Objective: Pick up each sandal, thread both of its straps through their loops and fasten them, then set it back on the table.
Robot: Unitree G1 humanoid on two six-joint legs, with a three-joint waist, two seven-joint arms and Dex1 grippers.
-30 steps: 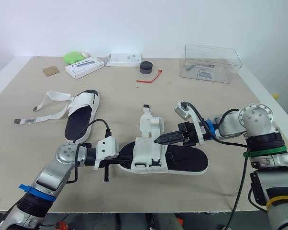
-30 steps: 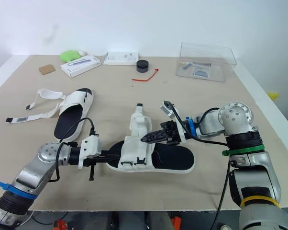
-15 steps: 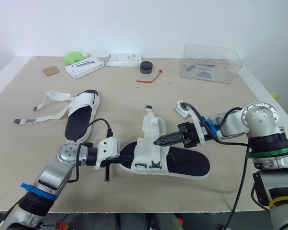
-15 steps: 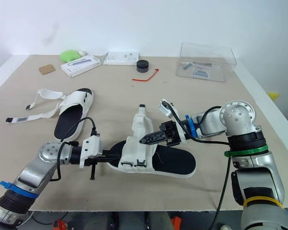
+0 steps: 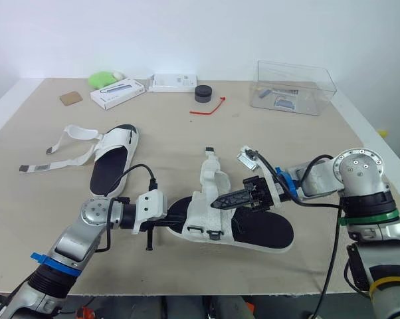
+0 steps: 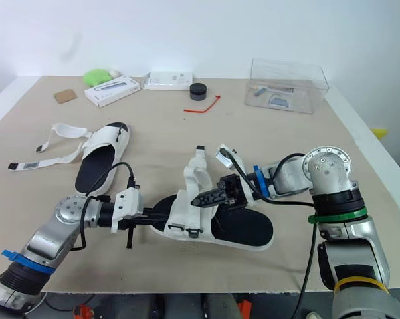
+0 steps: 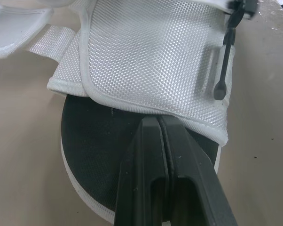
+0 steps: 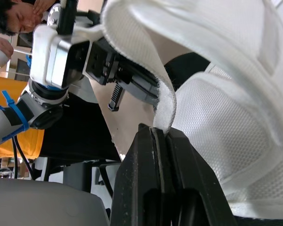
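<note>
sandals first, from the head camera: the near sandal [image 5: 260, 226] is lying across the front of the table [image 5: 187, 133], between the two arms, its white mesh upper [image 5: 199, 216] sitting toward the left arm's end. the left gripper [image 5: 175, 224] is resting at that end of the sole. the right gripper [image 5: 215, 203] is pointing across the footbed at the upper, and a strap [image 5: 210, 174] is standing up just behind its tips. the far sandal [image 5: 113, 159] is sitting well apart on the left side with its straps trailing loose over the table, so by my reading it's waiting its turn.

over to the left wrist: the fingers [image 7: 141, 165] are pressed together, lying on the black footbed with the tips right at the hem of the mesh upper. nothing is showing between them. i'd say they're bearing on the sole to steady the sandal while the other arm is working the strap.

right wrist now: the fingers [image 8: 141, 160] are clamping the edge of the strap, the white webbing curling out from the tips and arching overhead. that's a pinch partway along, and the dark free end is already in the loop at the upper's front edge, being fed through.
</note>
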